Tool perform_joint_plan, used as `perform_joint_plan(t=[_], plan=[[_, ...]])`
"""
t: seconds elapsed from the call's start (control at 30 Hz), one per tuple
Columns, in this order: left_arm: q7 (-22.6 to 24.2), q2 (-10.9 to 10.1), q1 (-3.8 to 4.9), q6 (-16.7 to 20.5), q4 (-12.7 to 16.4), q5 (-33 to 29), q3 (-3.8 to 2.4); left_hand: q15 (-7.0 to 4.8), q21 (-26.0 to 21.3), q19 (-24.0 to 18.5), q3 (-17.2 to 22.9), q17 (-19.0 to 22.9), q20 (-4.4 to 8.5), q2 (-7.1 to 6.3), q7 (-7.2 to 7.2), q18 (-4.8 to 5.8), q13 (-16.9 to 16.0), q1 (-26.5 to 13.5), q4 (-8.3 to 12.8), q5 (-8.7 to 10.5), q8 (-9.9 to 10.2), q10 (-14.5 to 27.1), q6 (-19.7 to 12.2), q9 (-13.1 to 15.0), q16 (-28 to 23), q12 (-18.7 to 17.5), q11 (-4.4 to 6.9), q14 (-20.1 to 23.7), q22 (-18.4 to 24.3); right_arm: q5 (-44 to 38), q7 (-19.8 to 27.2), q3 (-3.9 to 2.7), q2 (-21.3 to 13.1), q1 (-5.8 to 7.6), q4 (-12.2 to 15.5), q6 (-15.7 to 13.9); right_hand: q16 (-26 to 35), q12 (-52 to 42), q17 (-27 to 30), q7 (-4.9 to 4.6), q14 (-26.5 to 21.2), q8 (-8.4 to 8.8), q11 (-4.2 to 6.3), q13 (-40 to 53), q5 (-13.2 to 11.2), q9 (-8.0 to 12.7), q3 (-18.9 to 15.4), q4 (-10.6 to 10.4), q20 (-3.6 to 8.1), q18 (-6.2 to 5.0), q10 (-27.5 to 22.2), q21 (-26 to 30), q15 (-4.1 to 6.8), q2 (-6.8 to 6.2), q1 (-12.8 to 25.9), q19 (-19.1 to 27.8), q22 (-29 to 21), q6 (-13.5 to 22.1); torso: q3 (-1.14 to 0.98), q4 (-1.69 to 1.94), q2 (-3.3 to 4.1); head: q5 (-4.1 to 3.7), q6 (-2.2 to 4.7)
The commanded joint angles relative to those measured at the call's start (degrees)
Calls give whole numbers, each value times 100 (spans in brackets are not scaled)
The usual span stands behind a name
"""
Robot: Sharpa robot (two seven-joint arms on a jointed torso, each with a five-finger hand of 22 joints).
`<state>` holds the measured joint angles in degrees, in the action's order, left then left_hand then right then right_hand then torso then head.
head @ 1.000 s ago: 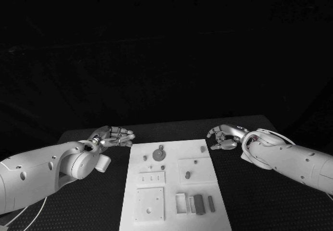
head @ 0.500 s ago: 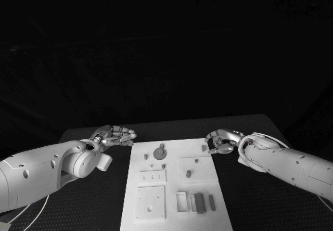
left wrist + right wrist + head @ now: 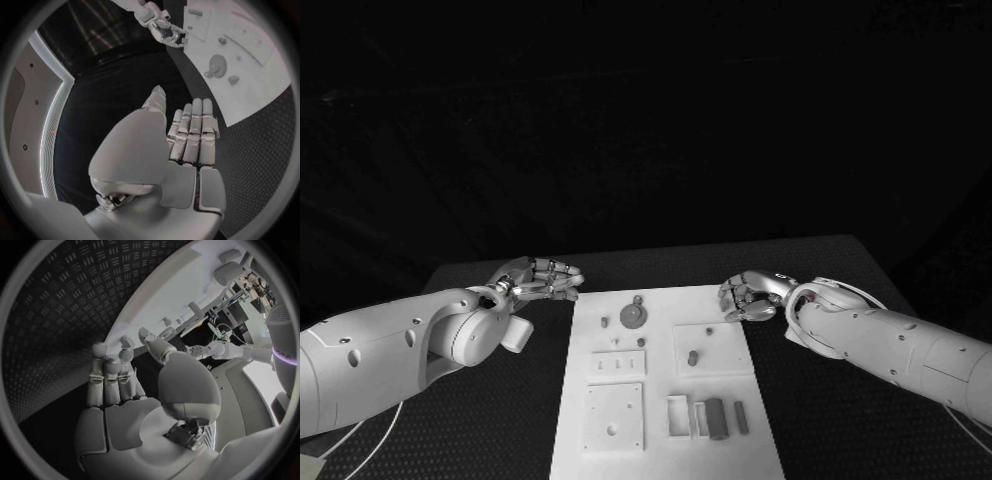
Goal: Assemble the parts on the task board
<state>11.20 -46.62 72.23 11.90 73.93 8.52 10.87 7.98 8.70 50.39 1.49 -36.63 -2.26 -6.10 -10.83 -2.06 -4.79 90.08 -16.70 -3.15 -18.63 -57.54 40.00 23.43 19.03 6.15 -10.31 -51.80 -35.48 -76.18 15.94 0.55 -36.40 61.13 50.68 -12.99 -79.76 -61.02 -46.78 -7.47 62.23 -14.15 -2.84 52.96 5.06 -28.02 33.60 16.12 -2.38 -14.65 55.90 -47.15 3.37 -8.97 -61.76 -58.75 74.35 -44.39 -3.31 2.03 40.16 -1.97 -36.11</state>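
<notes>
- A black table [image 3: 819, 270] carries the white task board [image 3: 668, 400] at centre, grey parts [image 3: 632, 318] lying on it.
- Left hand [image 3: 538, 281], at ten o'clock off the board, fingers loosely apart, empty.
- Right hand [image 3: 753, 297], at the board's two o'clock edge, fingers curled; whether it holds anything cannot be told.

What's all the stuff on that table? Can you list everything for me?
Table: one, black, textured, under everything.
Task board: one, white plate, middle of the table.
Parts: several small grey pieces, lying on or standing in the board; exact number unclear.
Left hand: one, silver, fingers apart, holding nothing, beside the board's far left corner.
Right hand: one, silver, holding nothing, at the board's far right edge.
</notes>
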Motion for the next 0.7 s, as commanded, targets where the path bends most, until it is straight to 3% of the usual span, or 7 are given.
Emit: perform_joint_plan(t=[0.03, 0.7], plan=[[62, 5, 2, -93, 25, 34, -10, -6, -38, 29, -33, -6, 7, 57, -52, -17, 10, 17, 2, 29, 35, 37, -31, -6, -35, -38, -16, -31, -8, 27, 77, 1, 38, -21, -55, 33, -36, -37, -8, -131, 2, 36, 46, -11, 13, 5, -21, 4, -24, -35, -63, 11, 38, 65, 8, -25, 7, -187, -1, -2, -2, 9, -22], [52, 4, 3, -119, 27, 36, -18, -6, -39, 30, -35, -12, 7, 63, -55, -16, 10, 13, 1, 29, 32, 35, -27, -4, -40, -40, -17, -32, -9, 26, -49, 3, 151, -52, -211, -212, -110, -149, -46, -167, 82, -60, 18, -54, 13, -34, -12, -2, 20, -35, 14, -30, 15, 326, 50, -120, 52, -382, 3, -8, -9, 24, -54]])
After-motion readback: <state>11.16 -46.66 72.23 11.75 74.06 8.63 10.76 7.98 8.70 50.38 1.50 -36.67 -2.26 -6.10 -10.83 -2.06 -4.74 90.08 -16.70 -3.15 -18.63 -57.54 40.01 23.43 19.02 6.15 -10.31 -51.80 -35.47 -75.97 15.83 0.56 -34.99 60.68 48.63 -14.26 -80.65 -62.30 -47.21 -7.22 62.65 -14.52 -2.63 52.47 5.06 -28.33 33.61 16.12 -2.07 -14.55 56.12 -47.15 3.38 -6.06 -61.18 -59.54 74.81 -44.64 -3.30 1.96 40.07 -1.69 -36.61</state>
